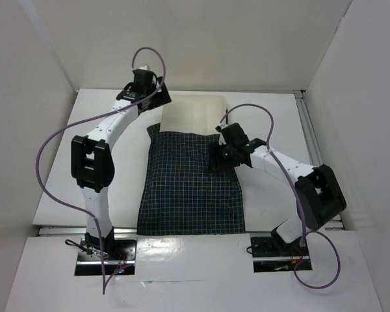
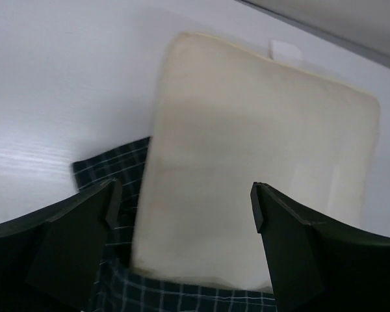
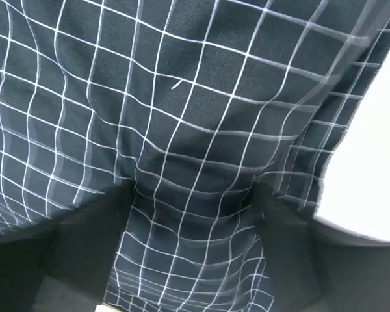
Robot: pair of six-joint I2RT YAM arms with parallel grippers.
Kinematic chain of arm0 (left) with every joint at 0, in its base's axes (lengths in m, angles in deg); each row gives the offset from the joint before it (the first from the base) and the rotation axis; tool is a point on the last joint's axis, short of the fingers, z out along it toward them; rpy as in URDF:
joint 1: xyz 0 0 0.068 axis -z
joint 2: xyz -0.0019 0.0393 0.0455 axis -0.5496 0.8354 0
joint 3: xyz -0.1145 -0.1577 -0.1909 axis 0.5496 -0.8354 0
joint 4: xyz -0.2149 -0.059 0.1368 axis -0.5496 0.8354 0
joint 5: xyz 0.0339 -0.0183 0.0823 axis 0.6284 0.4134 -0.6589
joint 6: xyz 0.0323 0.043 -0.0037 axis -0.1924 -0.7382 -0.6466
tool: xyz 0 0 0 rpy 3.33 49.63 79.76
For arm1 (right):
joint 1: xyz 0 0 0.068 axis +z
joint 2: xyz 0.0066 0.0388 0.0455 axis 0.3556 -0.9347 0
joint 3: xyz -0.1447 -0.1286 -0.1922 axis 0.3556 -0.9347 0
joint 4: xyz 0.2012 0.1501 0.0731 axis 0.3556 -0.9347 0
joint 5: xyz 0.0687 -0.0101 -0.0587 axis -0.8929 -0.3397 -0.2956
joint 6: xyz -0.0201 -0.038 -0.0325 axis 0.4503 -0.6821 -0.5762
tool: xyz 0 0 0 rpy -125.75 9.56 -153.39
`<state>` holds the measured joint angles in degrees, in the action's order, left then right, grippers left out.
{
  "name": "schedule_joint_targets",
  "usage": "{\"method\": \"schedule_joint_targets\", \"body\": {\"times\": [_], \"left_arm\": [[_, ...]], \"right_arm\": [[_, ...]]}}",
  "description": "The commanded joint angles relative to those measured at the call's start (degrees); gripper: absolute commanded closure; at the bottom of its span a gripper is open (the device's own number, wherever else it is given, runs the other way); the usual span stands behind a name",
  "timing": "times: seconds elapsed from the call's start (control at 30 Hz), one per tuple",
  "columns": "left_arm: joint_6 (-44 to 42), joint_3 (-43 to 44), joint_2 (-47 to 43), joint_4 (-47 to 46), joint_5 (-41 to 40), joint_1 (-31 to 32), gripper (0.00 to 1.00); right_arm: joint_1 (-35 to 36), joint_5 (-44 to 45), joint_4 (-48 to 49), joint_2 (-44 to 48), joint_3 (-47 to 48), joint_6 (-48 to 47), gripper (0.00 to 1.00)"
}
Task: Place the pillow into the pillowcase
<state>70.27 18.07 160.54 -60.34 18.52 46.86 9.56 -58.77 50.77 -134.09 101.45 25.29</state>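
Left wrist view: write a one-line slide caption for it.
Open left gripper hovers over the cream pillow, its near end tucked into the checked pillowcase.

The pillow [image 2: 260, 162] is matt cream cloth, the pillowcase [image 3: 182, 130] matt checked cloth.

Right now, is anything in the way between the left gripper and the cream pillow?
Nothing visible. The left gripper hangs open right over the bare far end of the pillow, with cream fabric and a bit of the checked pillowcase showing between its fingers. The pillow's near end already disappears into the pillowcase.
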Motion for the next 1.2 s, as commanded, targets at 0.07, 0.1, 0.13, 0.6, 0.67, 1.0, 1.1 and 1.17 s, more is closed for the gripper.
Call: {"method": "schedule_joint_targets", "body": {"times": [0.07,0.1,0.13,0.6,0.67,1.0,1.1,1.17], "left_arm": [[-5.81,4.27,8.47,-7.39,18.07,4.58,0.00],[-5.81,4.28,9.87,-8.09,19.31,5.11,0.04],[-6.60,4.28,9.89,-8.71,21.07,5.11,0.05],[-7.92,-23.46,2.26,-9.33,30.29,7.83,1.00],[-9.41,-29.36,-2.05,-9.33,32.25,9.41,1.00],[-11.42,-26.05,-16.64,-1.95,26.90,14.43,0.67],[-11.44,-21.85,-18.41,-1.95,21.28,13.56,0.10],[-9.43,-17.63,-17.28,0.14,16.17,11.02,0.00]], "right_arm": [[0.81,6.89,3.77,-4.31,2.12,2.99,0.91],[0.81,14.23,1.77,-6.93,3.53,3.52,0.99],[0.20,14.31,0.70,-6.96,5.11,3.52,1.00],[-16.15,17.47,12.73,-21.45,25.07,-8.86,0.94],[-17.82,17.47,12.73,-23.91,30.77,-11.32,0.94],[-18.87,16.85,11.76,-26.04,35.39,-14.32,0.63],[-19.40,17.73,13.79,-22.78,33.43,-15.02,0.12],[-19.41,16.78,12.48,-22.25,34.74,-15.02,0.01]]}}
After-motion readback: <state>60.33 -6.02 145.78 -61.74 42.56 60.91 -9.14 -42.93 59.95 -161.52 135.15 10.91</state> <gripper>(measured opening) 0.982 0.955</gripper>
